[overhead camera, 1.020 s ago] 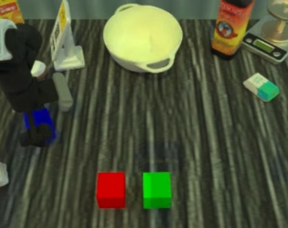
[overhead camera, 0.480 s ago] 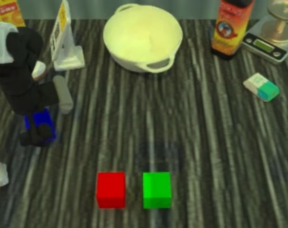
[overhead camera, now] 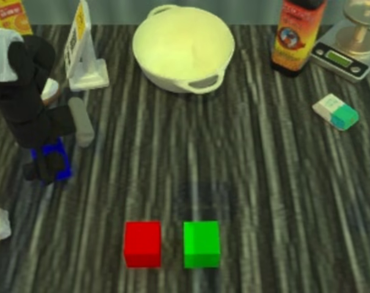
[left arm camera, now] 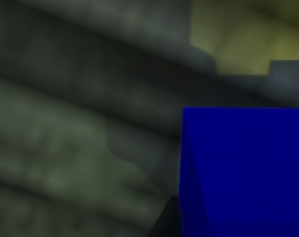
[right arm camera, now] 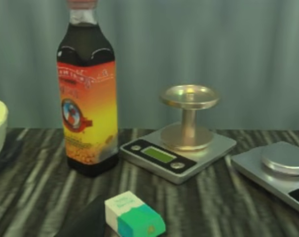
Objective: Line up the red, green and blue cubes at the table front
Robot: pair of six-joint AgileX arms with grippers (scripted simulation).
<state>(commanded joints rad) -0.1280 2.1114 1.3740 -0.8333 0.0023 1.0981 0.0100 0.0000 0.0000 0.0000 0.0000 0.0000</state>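
Observation:
The blue cube point(overhead camera: 64, 160) sits on the table point(overhead camera: 264, 201) at the left side, partly covered by my left gripper point(overhead camera: 47, 165). That gripper is low over the cube and open, one finger on each side. In the left wrist view the blue cube point(left arm camera: 243, 173) fills one side, with a dark fingertip point(left arm camera: 165, 222) right beside its face. The red cube point(overhead camera: 142, 243) and the green cube point(overhead camera: 201, 243) stand side by side near the front edge. My right arm is outside the top view; only a dark piece of my right gripper point(right arm camera: 88, 222) shows.
A cream bowl point(overhead camera: 184, 47) stands at the back centre, with a sauce bottle point(overhead camera: 298, 36) and a kitchen scale point(overhead camera: 347, 52) at the back right. The white and teal eraser point(overhead camera: 335, 112) lies on the right. A white card stand point(overhead camera: 86, 52) is near my left arm.
My left gripper has sunk a little lower over the blue cube, hiding more of it. The cubes have not moved.

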